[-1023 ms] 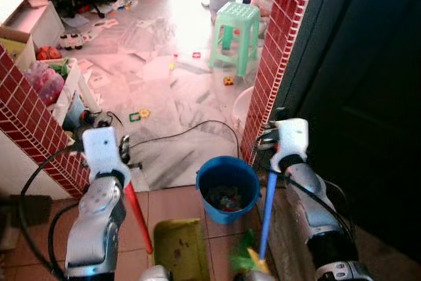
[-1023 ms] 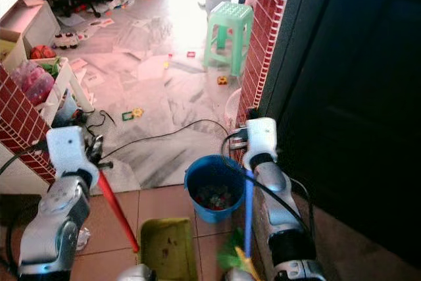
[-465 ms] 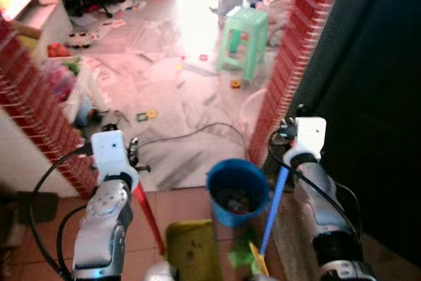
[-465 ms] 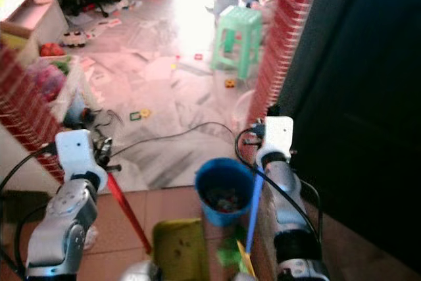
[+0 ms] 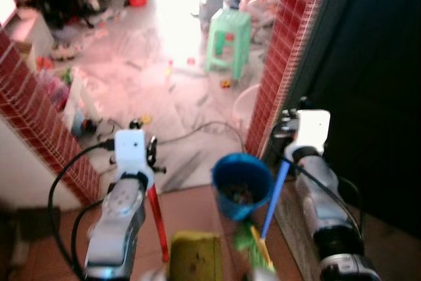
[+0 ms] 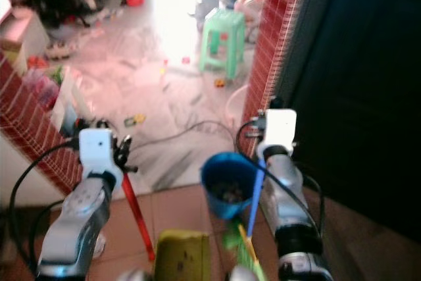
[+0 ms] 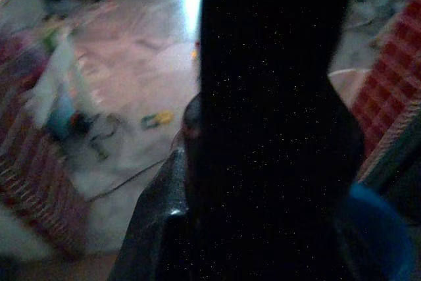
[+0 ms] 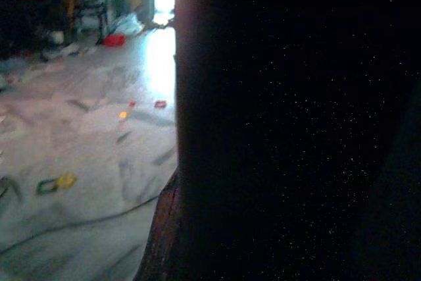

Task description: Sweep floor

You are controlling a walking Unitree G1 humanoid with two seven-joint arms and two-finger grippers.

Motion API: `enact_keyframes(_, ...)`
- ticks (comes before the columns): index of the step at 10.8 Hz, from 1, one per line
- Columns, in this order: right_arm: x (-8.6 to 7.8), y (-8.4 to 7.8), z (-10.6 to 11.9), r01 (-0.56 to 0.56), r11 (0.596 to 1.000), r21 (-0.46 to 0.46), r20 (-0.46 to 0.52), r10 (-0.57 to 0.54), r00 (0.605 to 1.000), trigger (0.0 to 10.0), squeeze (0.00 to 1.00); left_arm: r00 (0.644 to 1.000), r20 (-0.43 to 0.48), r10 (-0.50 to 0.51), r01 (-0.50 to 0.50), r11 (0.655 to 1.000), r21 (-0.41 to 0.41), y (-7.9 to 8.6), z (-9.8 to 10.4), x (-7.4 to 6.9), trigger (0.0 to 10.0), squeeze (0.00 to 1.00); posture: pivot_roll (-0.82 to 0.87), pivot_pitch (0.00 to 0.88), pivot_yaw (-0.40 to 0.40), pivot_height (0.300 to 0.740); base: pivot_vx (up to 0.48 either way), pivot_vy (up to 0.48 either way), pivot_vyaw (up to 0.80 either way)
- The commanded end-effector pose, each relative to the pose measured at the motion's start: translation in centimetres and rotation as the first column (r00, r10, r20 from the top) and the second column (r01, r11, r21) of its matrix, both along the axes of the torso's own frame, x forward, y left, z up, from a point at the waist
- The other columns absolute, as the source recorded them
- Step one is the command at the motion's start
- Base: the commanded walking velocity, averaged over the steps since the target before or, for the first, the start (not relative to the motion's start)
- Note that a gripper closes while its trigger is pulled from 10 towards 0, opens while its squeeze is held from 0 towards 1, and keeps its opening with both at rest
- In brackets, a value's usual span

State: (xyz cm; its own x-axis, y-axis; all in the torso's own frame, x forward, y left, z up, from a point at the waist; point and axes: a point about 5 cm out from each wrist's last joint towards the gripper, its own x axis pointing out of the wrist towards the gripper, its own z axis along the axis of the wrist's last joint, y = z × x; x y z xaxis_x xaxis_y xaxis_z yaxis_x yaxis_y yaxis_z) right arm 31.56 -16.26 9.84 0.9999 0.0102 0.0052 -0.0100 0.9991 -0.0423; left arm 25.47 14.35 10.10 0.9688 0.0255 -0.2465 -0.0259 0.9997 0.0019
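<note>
A yellow-green dustpan [image 5: 194,258] hangs low in front of me on a red handle [image 5: 158,222]. My left gripper [image 5: 150,177] is shut on the top of that handle, below its white wrist box. A broom with a blue handle [image 5: 273,195] and green and yellow bristles [image 5: 250,245] hangs to the right. My right gripper [image 5: 284,158] is shut on the top of the blue handle. In both wrist views a dark shape covers the middle, with littered floor [image 7: 131,77] behind it.
A blue bucket [image 5: 242,182] with scraps inside stands between the two tools. Red brick pillars flank me on the right [image 5: 283,51] and left [image 5: 39,116], and a dark door [image 5: 368,64] is on the right. Ahead are a black cable [image 5: 197,129], small toys [image 5: 225,83], a green stool [image 5: 227,37] and a white basin [image 5: 243,106].
The whole picture has shifted and blurred, so the camera has moved. Both arms keep the same hold on the dustpan and the broom.
</note>
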Motion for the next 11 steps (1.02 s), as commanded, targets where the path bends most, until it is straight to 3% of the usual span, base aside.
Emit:
enact_keyframes(1,0.4,0.9,0.8,-0.026,0.999,0.021,0.035,0.026,0.999,10.0,0.0,0.999,0.045,0.013,-0.014,1.0,0.019,0.4,1.0,0.4,10.0,0.0,-0.05,0.0,0.01,0.74,0.0,0.48,0.0)
enact_keyframes(4,0.3,0.8,0.7,-0.019,1.0,0.018,0.037,0.018,0.999,10.0,0.0,0.996,0.085,-0.002,0.0,1.0,0.017,0.1,1.5,0.6,10.0,0.0,-0.04,0.0,0.014,0.74,0.0,0.436,0.0)
enact_keyframes(5,0.5,0.9,1.2,-0.025,1.0,0.004,0.066,0.025,0.998,10.0,0.0,0.993,0.122,0.0,-0.004,0.999,0.035,0.0,2.1,0.7,10.0,0.0,-0.04,0.0,0.014,0.74,0.0,0.0,0.0)
enact_keyframes(11,1.0,0.9,1.9,-0.037,0.997,-0.063,0.099,0.044,0.994,10.0,0.0,0.976,0.215,0.03,-0.045,0.997,0.069,0.2,3.5,1.1,10.0,0.0,-0.04,0.0,0.011,0.74,0.0,0.0,0.79)
